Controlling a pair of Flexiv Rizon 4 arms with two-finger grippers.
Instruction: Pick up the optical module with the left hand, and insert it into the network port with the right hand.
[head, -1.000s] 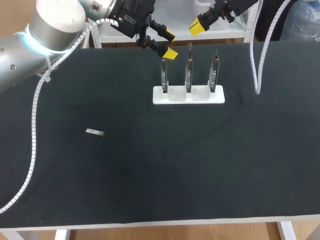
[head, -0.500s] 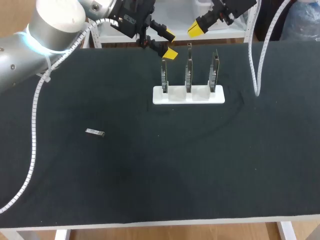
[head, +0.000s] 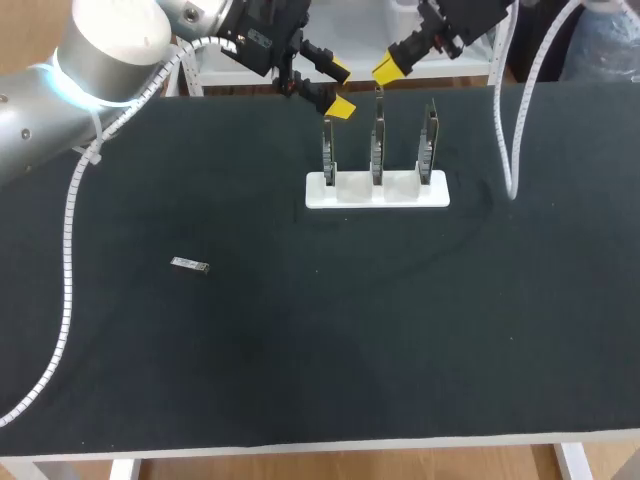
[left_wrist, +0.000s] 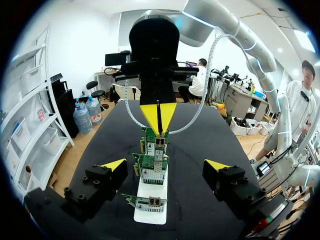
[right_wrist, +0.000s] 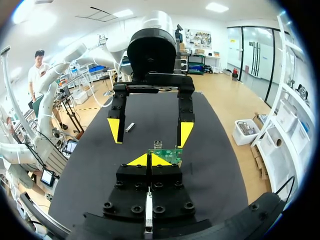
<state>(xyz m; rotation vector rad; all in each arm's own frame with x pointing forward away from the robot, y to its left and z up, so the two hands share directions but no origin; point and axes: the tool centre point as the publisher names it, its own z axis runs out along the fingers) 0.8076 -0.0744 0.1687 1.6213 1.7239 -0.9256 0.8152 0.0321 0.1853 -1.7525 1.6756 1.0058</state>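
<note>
Optical module (head: 189, 265) lies flat on the black table (head: 300, 380), well apart from the white stand (head: 377, 190) — off to its left and nearer me. Its long axis runs roughly parallel to the stand's length, slightly skewed. Which end leads is too small to tell.

Three network cards (head: 378, 140) stand upright in a row in the stand. My left gripper (head: 338, 88) hangs above the stand's far left end, fingers spread wide and holding nothing. My right gripper (head: 387, 68) — tips pressed together, nothing between them — sits above the middle card. From the left wrist, the cards line up ahead between my open fingers, with the right gripper beyond them.
</note>
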